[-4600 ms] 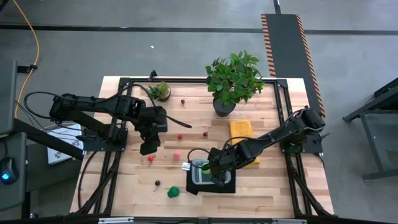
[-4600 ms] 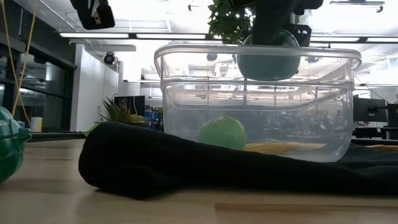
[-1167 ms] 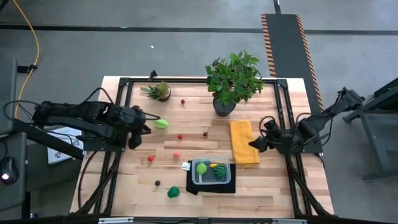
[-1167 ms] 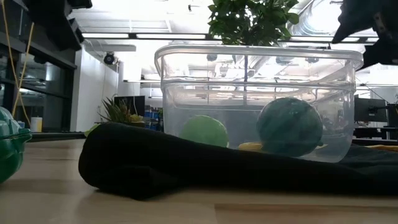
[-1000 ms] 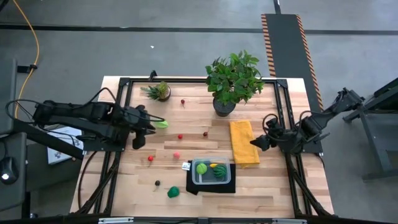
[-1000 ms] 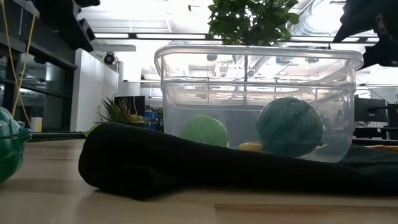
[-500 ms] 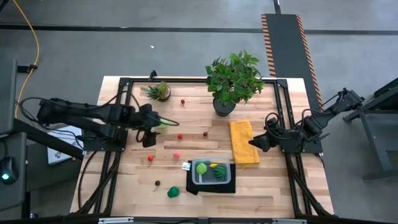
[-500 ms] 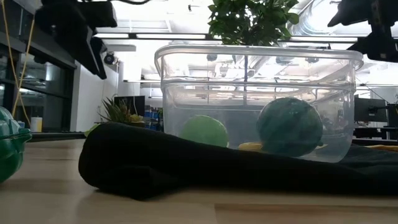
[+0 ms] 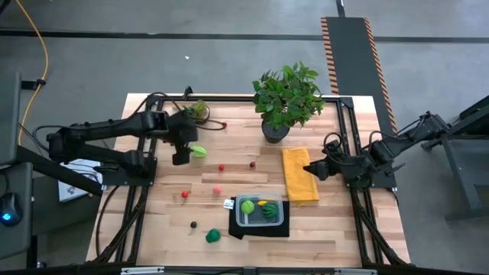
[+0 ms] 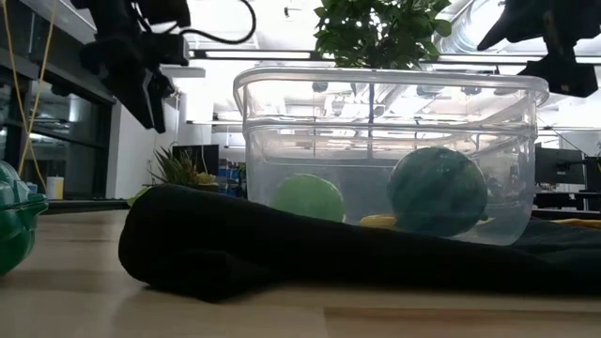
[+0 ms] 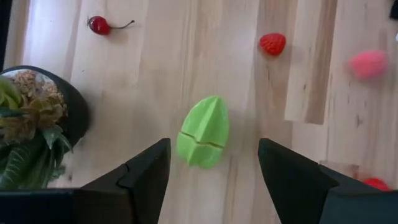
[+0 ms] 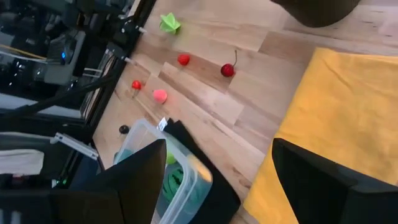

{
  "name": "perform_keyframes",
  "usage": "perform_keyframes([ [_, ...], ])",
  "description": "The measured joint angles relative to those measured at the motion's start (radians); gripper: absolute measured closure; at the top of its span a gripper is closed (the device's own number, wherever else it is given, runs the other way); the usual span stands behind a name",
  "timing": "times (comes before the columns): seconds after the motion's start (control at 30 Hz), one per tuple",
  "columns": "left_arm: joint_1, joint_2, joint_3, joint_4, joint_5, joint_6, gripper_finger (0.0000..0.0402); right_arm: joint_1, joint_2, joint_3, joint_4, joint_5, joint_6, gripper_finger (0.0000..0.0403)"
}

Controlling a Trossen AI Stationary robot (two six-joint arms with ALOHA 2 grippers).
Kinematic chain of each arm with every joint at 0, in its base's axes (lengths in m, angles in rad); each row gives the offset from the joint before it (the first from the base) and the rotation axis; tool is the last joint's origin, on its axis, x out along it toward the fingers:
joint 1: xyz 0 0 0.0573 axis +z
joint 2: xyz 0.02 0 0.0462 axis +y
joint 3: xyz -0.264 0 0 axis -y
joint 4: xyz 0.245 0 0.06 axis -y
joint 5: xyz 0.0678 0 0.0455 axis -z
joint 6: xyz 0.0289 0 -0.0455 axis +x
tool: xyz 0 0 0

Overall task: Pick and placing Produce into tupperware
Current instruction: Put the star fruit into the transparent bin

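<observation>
Our left tool (image 9: pixel 182 155) has swung in over the ridged light-green plastic starfruit (image 9: pixel 198 151) on the wooden surface (image 9: pixel 237 229), fingers apart but still well above it, not yet astride it. Rightward, the clear plastic tupperware (image 9: pixel 260 222) holds three pieces; our right tool (image 9: pixel 315 169) waits, fingers apart.

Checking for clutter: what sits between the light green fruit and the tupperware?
In the high view, a red berry and a pink piece lie between the green fruit and tupperware.
</observation>
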Motion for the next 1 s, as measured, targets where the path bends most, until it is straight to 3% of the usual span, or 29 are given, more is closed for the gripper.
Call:
perform_keyframes([
  [0.27,0.046,0.082,0.000,0.012,0.011,0.136,0.0148,-0.027,0.000,0.000,0.013,-0.010,0.000,0.0121],
  [0.73,0.045,0.259,0.000,0.057,0.011,0.175,0.0089,-0.028,0.000,0.000,0.055,-0.011,0.003,0.0121],
  [1.0,0.045,0.302,0.000,0.104,0.025,0.216,0.0085,-0.028,0.000,0.000,0.056,-0.012,0.009,0.0121],
])
